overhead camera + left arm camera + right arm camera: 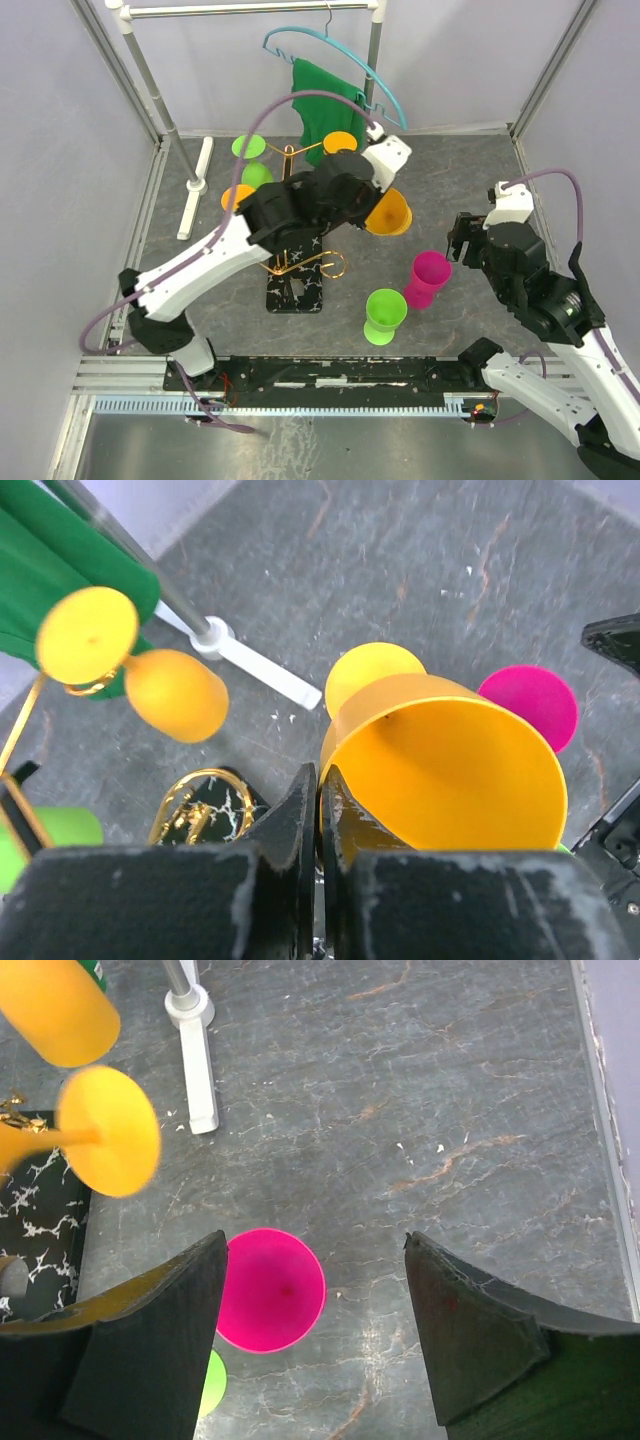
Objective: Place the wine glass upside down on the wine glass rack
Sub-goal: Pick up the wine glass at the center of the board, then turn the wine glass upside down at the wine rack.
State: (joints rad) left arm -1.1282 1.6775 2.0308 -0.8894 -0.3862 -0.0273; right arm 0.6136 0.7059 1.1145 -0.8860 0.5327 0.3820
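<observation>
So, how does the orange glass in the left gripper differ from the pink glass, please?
The orange glass is pinched by the shut left gripper; the pink glass stands free on the table. The orange glass hangs tilted in the air; the pink glass is upright. Both are wine glasses, neither on the rack.

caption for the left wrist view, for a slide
Left gripper shut on a tilted orange glass, beside the gold rack with another glass hung on it.
</observation>
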